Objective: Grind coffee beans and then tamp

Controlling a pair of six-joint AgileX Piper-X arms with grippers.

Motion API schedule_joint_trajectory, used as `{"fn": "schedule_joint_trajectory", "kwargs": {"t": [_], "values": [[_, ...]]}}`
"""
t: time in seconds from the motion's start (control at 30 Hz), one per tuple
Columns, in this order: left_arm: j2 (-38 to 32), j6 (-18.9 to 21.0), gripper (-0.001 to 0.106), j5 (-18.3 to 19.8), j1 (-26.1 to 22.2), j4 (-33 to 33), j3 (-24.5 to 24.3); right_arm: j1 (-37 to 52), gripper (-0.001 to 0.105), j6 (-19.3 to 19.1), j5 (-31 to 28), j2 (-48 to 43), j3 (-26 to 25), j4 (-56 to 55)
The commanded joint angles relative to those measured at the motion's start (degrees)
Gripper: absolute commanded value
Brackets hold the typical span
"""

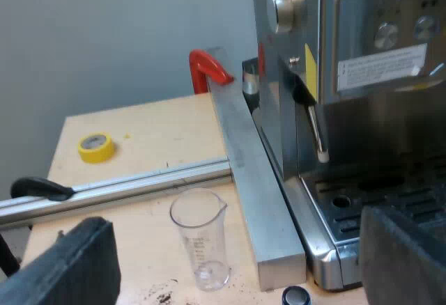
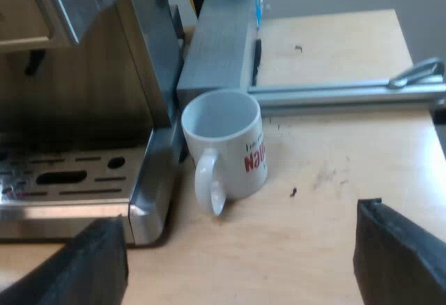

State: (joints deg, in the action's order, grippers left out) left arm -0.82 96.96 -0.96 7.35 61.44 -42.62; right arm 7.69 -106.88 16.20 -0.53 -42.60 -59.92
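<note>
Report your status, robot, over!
Left gripper, right gripper: jaws open, empty. Measuring glass upright by espresso machine. Metal bar between them. Mug beside machine.

1. A plain grey wall [image 1: 104,33] stands behind the desk.
2. The desk [image 1: 153,131] has a pale wooden top under soft, even light.
3. Aluminium rails [image 1: 139,183] lie across the top, meeting at a right angle.

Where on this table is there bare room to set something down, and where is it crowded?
Bare wood runs from the mug, on its side away from the machine, up to the metal rail, and beyond that rail. More lies around the tape roll. Crowded: the glass by the long bar.
</note>
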Motion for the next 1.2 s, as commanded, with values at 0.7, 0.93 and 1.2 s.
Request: {"fn": "schedule_joint_trajectory", "kwargs": {"t": [0.7,0.93,1.2], "values": [[-7.86,0.80,0.071,0.96,0.16,-2.40,12.76,0.01,0.069,0.43,0.61,-2.50,12.46,0.94],[-7.86,0.66,0.071,1.28,0.16,-2.40,12.76,0.01,0.069,0.43,0.26,-2.50,12.46,0.94],[-7.86,0.52,0.071,0.96,0.16,-3.07,13.12,0.01,0.069,0.43,0.26,-2.50,12.46,0.94]]}}
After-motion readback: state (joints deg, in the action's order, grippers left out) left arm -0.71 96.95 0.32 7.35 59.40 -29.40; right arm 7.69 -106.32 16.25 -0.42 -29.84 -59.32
